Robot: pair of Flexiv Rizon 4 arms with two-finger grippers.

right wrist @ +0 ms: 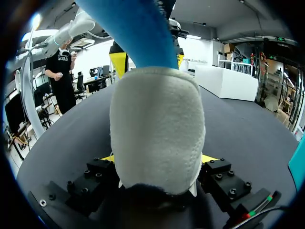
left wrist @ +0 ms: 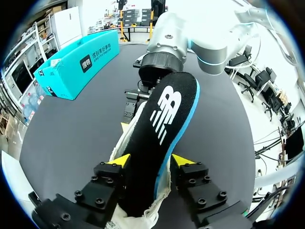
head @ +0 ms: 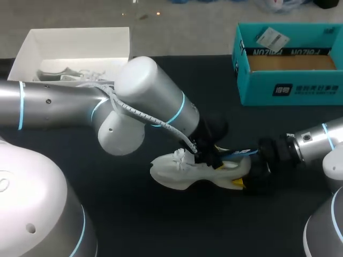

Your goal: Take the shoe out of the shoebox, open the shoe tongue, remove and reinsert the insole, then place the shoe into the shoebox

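Note:
A white shoe (head: 179,172) stands on its sole on the black table, mid-table. Its black insole with a blue edge (left wrist: 162,124) stands out of the shoe's opening (head: 237,153). My left gripper (left wrist: 151,160) is over the opening, open, with the insole and the shoe's collar between its fingers. In the head view the left gripper (head: 208,152) is mostly hidden by its arm. My right gripper (right wrist: 159,158) is shut on the shoe's padded heel (right wrist: 157,129) from both sides, and comes in from the right (head: 245,178). Beyond the heel rises the insole's blue underside (right wrist: 138,33).
A white shoebox (head: 32,48) sits at the back left with a second shoe (head: 69,75) inside. A teal box (head: 289,88) (left wrist: 76,62) stands open at the back right, also seen ahead of my left gripper. My left arm crosses in front of the white box.

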